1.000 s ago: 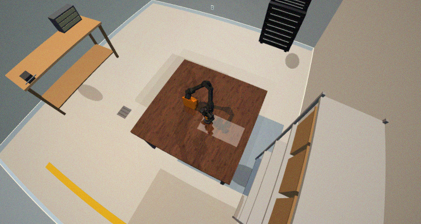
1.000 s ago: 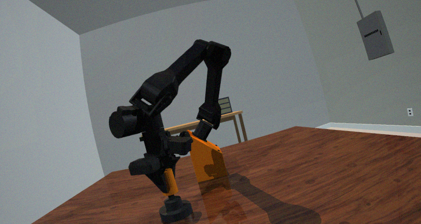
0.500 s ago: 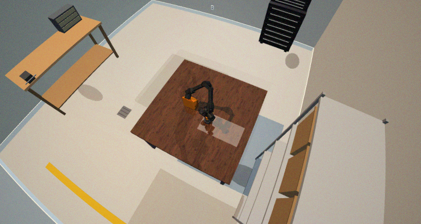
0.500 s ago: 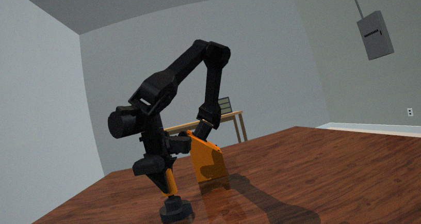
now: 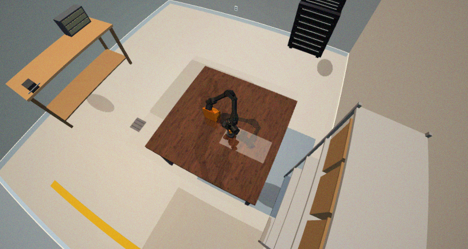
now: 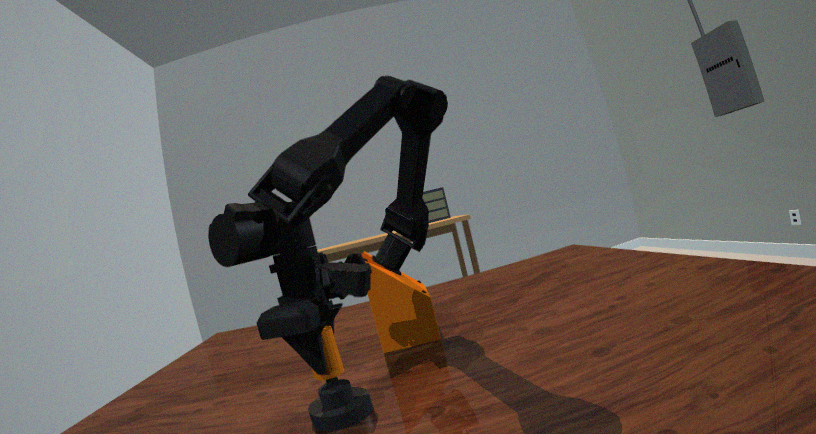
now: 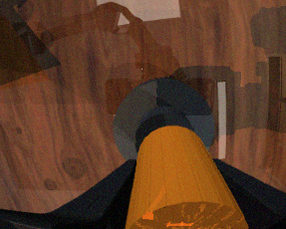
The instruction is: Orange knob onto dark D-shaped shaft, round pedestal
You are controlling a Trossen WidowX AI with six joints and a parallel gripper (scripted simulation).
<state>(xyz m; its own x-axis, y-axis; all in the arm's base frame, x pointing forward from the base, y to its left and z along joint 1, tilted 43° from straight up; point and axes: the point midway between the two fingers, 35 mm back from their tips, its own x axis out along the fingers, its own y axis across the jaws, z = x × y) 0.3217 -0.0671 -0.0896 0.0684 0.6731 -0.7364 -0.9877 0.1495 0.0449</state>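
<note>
The end effector (image 6: 328, 368) (image 7: 173, 166) grips the orange knob (image 6: 333, 352) (image 7: 181, 171) between its fingers, above the round pedestal (image 6: 341, 411) (image 7: 135, 116), with a gap between them. Right of it, in the exterior view, the orange base (image 6: 402, 316) stands on the table (image 5: 183, 125) (image 6: 628, 328).

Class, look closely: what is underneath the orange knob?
A dark stub of shaft shows, above the round pedestal. The knob hides its own hole and the shaft's tip.
</note>
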